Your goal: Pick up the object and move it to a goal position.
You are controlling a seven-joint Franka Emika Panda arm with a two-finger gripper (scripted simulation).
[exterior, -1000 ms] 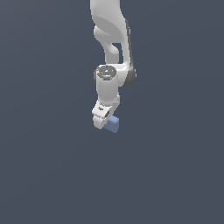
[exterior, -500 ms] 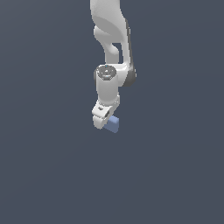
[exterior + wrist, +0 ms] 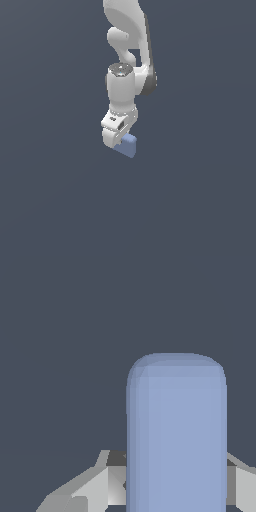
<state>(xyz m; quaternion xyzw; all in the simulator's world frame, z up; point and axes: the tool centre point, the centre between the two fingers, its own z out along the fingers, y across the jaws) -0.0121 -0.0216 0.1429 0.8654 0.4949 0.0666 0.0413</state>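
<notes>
The object is a small periwinkle-blue block (image 3: 127,145) with rounded corners. It sits between the fingers of my gripper (image 3: 119,143) at the end of the white arm (image 3: 124,85), near the middle of the exterior view. In the wrist view the block (image 3: 176,431) fills the space between the two grey fingers (image 3: 95,486), which press on its sides. My gripper is shut on the block. Part of the block is hidden behind the gripper in the exterior view.
A plain dark grey-blue surface (image 3: 50,190) fills both views. No other object and no marker shows.
</notes>
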